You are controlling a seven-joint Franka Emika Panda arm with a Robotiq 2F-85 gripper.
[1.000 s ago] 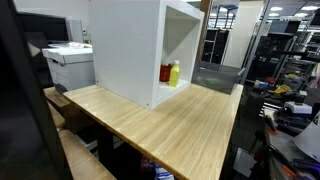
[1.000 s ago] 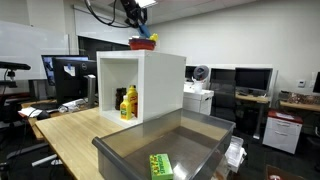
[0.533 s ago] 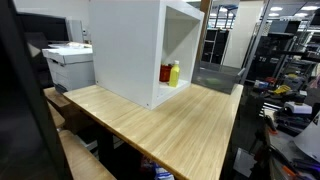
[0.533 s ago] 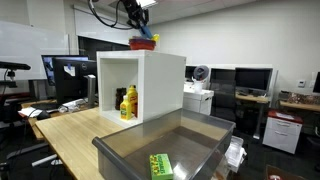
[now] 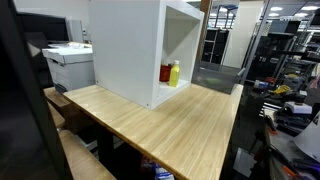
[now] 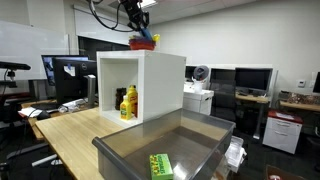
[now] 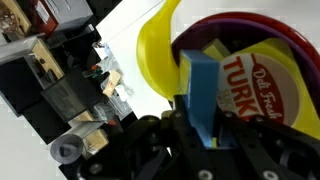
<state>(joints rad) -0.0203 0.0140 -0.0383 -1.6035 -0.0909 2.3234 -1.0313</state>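
Observation:
In the wrist view my gripper [image 7: 204, 118] is shut on a flat blue block [image 7: 197, 85], which stands upright between the black fingers. Just beyond the block is a stack of bowls: a purple bowl [image 7: 158, 50] inside a red bowl [image 7: 292, 42], holding a packet [image 7: 255, 88] printed "TURK". In an exterior view the gripper [image 6: 140, 31] hangs right over these bowls [image 6: 143, 43], which sit on top of the white cabinet [image 6: 160, 85]. Whether the block touches the bowls I cannot tell.
The white open-front cabinet [image 5: 125, 50] stands on a wooden table [image 5: 170, 120], with yellow and red bottles [image 5: 171, 73] inside. A grey bin [image 6: 120, 150] with a green packet [image 6: 159, 165] is in the foreground. A white lidded box stands beside the table.
The arm above the cabinet has shifted very slightly. The gripper stays shut on the blue block over the bowls.

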